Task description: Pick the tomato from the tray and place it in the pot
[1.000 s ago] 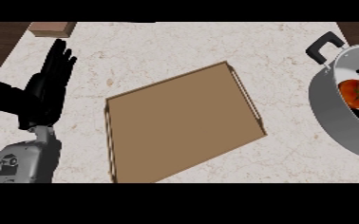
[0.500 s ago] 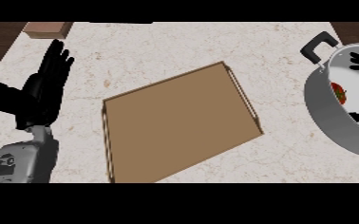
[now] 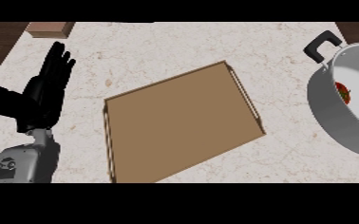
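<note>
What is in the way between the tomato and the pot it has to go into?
Nothing visible: the tomato already lies inside the pot at the view's right edge. The left hand rests open at the left, beside the tray.

Even, bright light over the counter [image 3: 175, 47]; soft grey shading on the pot [image 3: 324, 111]

text: none legible | labels: none — left forearm [image 3: 23, 163] mark unreadable

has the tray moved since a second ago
No. The tray lies at the same spot and angle relative to the brown block at top left.
</note>
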